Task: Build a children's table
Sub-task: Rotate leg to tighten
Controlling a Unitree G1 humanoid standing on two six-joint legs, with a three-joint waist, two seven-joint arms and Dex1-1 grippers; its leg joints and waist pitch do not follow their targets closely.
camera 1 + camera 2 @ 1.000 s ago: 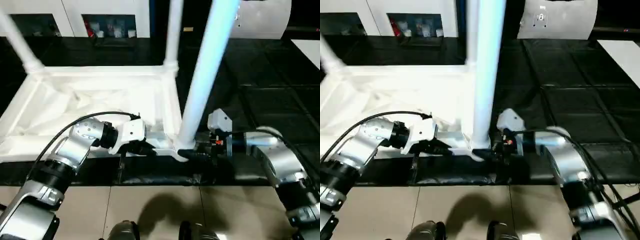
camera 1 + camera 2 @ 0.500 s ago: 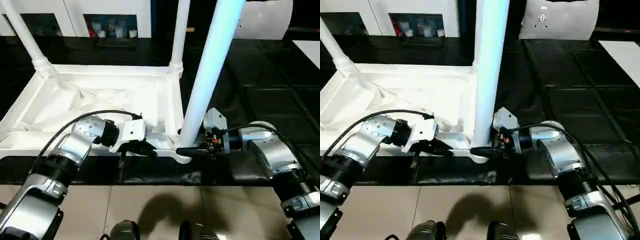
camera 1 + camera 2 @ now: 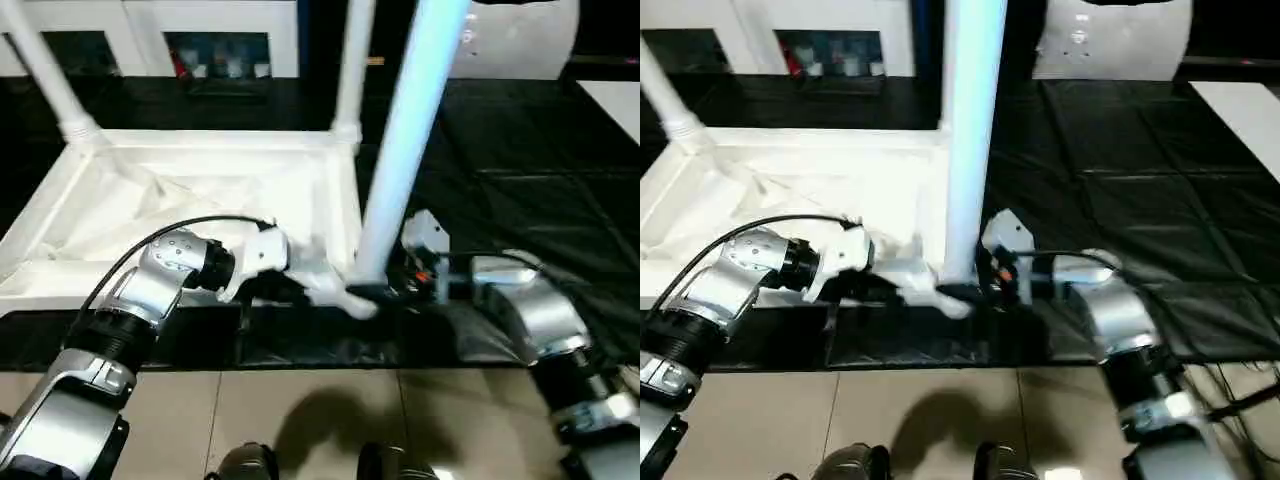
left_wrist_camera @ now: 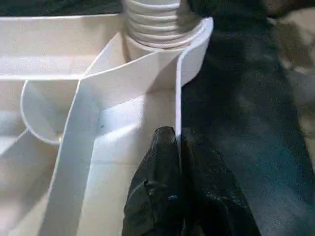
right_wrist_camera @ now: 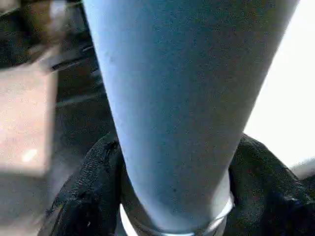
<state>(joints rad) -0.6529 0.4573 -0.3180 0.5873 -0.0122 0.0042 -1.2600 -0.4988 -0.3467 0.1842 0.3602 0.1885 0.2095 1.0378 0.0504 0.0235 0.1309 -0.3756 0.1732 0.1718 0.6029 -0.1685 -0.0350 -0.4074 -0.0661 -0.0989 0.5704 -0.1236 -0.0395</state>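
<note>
Tabletop (image 3: 200, 190) is laid upside down on the black workbench (image 3: 520, 150), ribbed underside up. Its near side wall (image 4: 183, 73) is pinched between the closed fingers of the left gripper (image 4: 176, 142), just beside the near right corner socket. A leg (image 3: 405, 150) is seated upright in that socket, its base clasped by the right gripper (image 5: 172, 196). Two more legs (image 3: 352, 60) are stood at the far corners.

Upturned rectangular plastic table top (image 3: 190, 190): all white, ribbed underside. Long tapered round legs (image 3: 410, 130): white, nearest one tinted pale blue. Sheet-covered workbench (image 3: 530, 200): black. Robot forearms (image 3: 150, 290): silver; gripper fingers (image 4: 167, 196): black. Tiled floor (image 3: 300, 410): beige
</note>
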